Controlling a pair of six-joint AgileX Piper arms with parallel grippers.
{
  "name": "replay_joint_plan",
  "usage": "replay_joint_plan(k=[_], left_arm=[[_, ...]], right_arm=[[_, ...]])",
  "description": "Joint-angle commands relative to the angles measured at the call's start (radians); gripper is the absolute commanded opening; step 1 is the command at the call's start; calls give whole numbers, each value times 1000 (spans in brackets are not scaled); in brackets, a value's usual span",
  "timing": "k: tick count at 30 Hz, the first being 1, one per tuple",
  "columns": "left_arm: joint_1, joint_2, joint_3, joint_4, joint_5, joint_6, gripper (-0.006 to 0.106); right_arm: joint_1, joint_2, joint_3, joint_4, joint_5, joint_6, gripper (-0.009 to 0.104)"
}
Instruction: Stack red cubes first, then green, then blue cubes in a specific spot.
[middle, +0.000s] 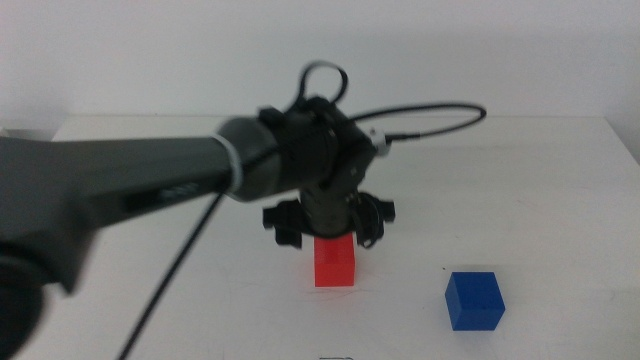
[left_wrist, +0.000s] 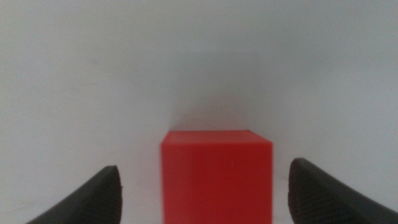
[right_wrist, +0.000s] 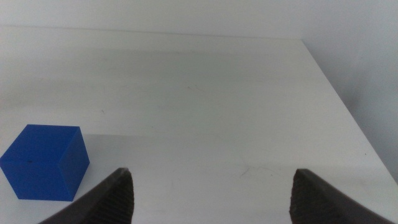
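— Where's the red cube (middle: 335, 261)?

— On the white desk (middle: 560, 180), about mid-desk, sitting flat. The left arm reaches in over it, and the left pincer (middle: 330, 232) hangs right above the cube, its dark body just over the cube's top.

— Has it got hold of it?

— No. From the left wrist camera the red cube (left_wrist: 216, 176) stands between the two jaws with bare desk (left_wrist: 199, 62) showing on either side of it. The left pincer (left_wrist: 205, 193) is spread wide, released, touching nothing I can see.

— And the blue cube (middle: 474, 299)?

— Off to the right of the red one and a bit nearer the desk's front edge, apart from it, resting flat.

— The other arm?

— Out of the overhead view. Its own camera shows the right pincer (right_wrist: 211, 196) also parted, gripping nothing, above bare desk (right_wrist: 217, 106), with the blue cube (right_wrist: 45, 162) off to one side of its jaws, outside them.

— The green cube?

— I can't spot it from here.
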Motion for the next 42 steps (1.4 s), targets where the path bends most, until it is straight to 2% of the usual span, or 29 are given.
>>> replay_joint_plan(k=[1, 6, 10, 12, 18, 21, 27, 31, 42], left_arm=[[1, -125, -25, 34, 20, 4, 92], [3, -272, -25, 173, 136, 53, 91], [47, -365, -30, 197, 187, 101, 91], [94, -402, -30, 159, 196, 161, 91], [297, -442, -37, -37, 210, 414, 91], [397, -438, -49, -107, 216, 527, 91], [583, -388, -100, -159, 230, 648, 91], [676, -293, -205, -223, 275, 764, 91], [799, 52, -523, -340, 414, 947, 91]], right_arm=[[-6, -23, -18, -12, -73, -5, 64], [-6, -23, -18, -12, -73, -5, 64], [-6, -23, -18, -12, -73, -5, 64], [-6, -23, -18, -12, -73, -5, 64], [-6, -23, -18, -12, -73, -5, 64], [-6, -23, -18, -12, -73, -5, 64], [-6, -23, -18, -12, -73, -5, 64], [-6, -23, -18, -12, -73, -5, 64], [-6, -23, -18, -12, -73, -5, 64]])
